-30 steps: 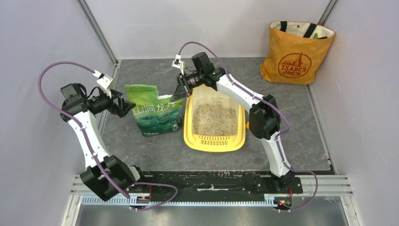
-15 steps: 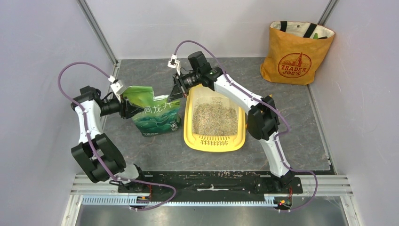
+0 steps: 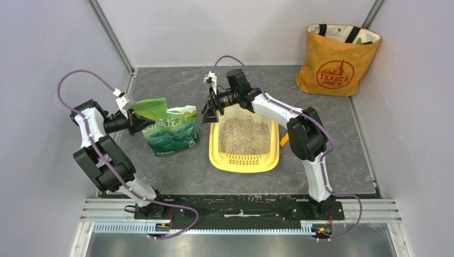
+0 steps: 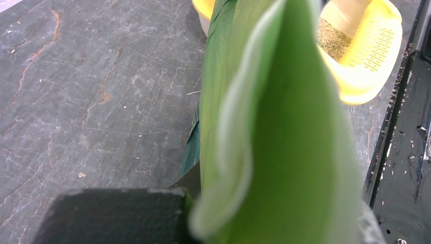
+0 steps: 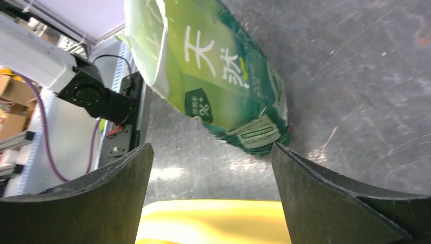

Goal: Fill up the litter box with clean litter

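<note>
The yellow litter box (image 3: pixel 243 163) lies mid-table with grey-beige clean litter (image 3: pixel 243 134) spread inside it, its slotted grate at the near end. Left of it stands the crinkly green bag (image 3: pixel 170 131). My left gripper (image 3: pixel 139 124) is shut on the bag's top left edge. In the left wrist view the green bag (image 4: pixel 284 127) fills the frame beside one dark finger (image 4: pixel 112 213), with the litter box (image 4: pixel 368 76) behind. My right gripper (image 3: pixel 210 113) hangs open and empty over the box's far left corner; the bag (image 5: pixel 218 66) lies beyond its fingers (image 5: pixel 91 203).
An orange tote bag (image 3: pixel 337 53) stands at the back right corner. Grey walls close in the table on three sides. An orange-yellow bit (image 3: pixel 283 141) pokes out at the box's right rim. Black rail (image 3: pixel 241 206) runs along the near edge.
My left gripper moved in and shut on the bag's top left edge. My right gripper let go of the bag's right corner, opened, and came down a little. The bag leaned left.
</note>
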You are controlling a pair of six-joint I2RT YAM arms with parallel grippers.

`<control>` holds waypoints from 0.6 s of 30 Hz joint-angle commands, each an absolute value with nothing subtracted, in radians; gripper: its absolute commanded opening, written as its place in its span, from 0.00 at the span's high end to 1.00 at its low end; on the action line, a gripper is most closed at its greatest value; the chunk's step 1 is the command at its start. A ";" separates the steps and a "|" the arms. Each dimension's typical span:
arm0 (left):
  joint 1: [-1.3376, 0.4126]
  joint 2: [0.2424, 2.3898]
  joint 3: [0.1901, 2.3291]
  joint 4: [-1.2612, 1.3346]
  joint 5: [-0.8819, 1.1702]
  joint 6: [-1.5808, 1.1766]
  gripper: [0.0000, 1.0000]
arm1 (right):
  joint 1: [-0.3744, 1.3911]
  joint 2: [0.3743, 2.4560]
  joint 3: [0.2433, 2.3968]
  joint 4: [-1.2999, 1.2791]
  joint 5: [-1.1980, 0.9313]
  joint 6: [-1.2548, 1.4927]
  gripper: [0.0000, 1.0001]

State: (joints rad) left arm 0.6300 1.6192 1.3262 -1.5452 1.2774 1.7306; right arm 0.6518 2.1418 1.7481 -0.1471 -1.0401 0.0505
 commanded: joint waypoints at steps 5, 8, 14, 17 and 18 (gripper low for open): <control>0.638 1.607 1.363 -1.646 1.296 1.868 0.98 | 0.691 2.165 1.744 0.185 -0.950 0.017 0.06; 0.638 1.612 1.371 -1.647 1.294 1.841 0.98 | 0.711 2.186 1.751 0.244 -0.971 0.034 0.07; 0.640 1.626 1.422 -1.646 1.306 1.742 0.98 | 0.733 2.152 1.739 0.267 -1.044 0.081 1.00; 0.642 1.626 1.474 -1.638 1.246 1.661 0.98 | 0.699 2.081 1.772 0.241 -1.048 0.174 1.00; 0.646 1.620 1.486 -1.595 1.214 1.587 0.98 | 0.685 2.060 1.783 0.209 -1.041 0.166 1.00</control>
